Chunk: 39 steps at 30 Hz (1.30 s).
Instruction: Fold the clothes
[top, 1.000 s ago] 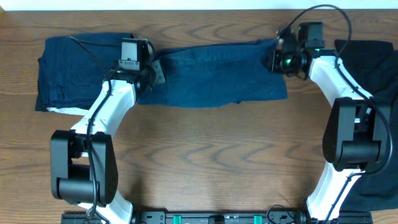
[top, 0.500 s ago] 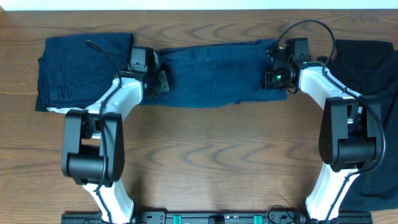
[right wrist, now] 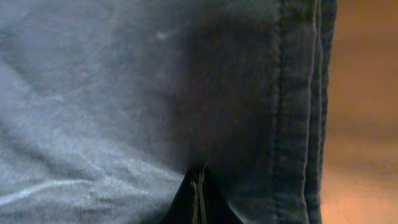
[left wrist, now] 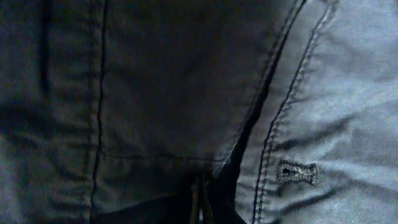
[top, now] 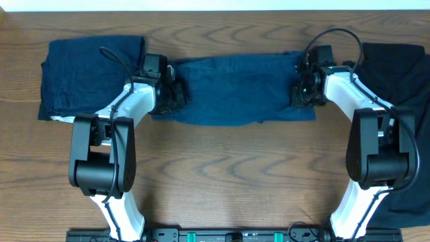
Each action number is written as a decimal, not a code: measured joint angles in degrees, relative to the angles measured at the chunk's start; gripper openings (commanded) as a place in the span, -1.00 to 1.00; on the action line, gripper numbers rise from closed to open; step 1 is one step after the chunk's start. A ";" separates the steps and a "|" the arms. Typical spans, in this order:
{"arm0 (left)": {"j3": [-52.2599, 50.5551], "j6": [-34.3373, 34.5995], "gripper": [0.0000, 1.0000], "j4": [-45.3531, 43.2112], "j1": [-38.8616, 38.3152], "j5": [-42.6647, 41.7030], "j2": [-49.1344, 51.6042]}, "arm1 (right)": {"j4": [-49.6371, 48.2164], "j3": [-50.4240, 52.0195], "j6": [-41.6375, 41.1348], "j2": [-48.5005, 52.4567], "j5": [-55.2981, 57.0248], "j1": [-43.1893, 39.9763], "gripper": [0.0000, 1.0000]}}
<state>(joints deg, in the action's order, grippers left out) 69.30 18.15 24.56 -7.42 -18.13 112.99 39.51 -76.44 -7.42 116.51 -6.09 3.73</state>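
A navy denim garment (top: pixel 235 91) with stitched seams lies spread at the table's back middle. My left gripper (top: pixel 176 94) is shut on its left edge; the left wrist view shows the denim (left wrist: pixel 155 93) with seams and a buttonhole, pressed under my fingertips (left wrist: pixel 199 208). My right gripper (top: pixel 300 94) is shut on its right edge; the right wrist view shows my fingertips pressing on the denim beside its hem (right wrist: pixel 186 81). A folded navy garment (top: pixel 91 77) lies at the back left. A black garment (top: pixel 410 74) lies at the right.
The brown wooden table (top: pixel 228 175) stretches toward the front between the two arm bases. The black garment runs down the table's right edge. A white scrap (top: pixel 67 119) shows under the folded navy garment's front edge.
Both grippers moved toward the front with the denim, sliding it as a whole; the garment still looks about as deep front to back and its front edge sits slightly lower.
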 measured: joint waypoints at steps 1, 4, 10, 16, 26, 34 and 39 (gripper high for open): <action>0.11 0.00 -0.88 1.18 -0.09 -0.39 -0.07 | 1.70 -0.09 -0.42 -0.11 0.37 -0.22 -0.98; 0.35 0.00 -0.88 5.25 -0.39 -1.44 -0.28 | 7.02 -0.37 -1.97 -0.33 1.49 -1.29 -0.98; 0.52 -1.20 -0.88 10.71 -2.23 -1.44 -0.94 | 10.86 -0.37 -3.89 -0.37 2.12 -5.03 -0.98; 0.37 -2.82 -0.88 9.77 -5.11 -0.22 -3.28 | 13.81 -2.82 -3.98 0.42 2.23 -6.01 -0.98; 0.55 -3.41 -0.81 2.97 -5.95 2.56 -12.68 | 18.12 -17.33 -0.24 1.31 -3.63 -3.26 -0.98; 0.52 -3.43 -0.80 1.20 -5.95 6.69 -8.04 | 8.46 -15.67 1.51 1.31 -6.25 2.51 -0.98; 0.44 -3.41 -0.80 -4.55 -5.92 9.81 -6.03 | -5.07 -10.78 2.84 1.36 -6.69 5.29 -0.98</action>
<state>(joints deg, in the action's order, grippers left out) 69.73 14.74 20.01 -13.34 -8.32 106.96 34.44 -87.22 -4.58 117.86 -12.78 9.02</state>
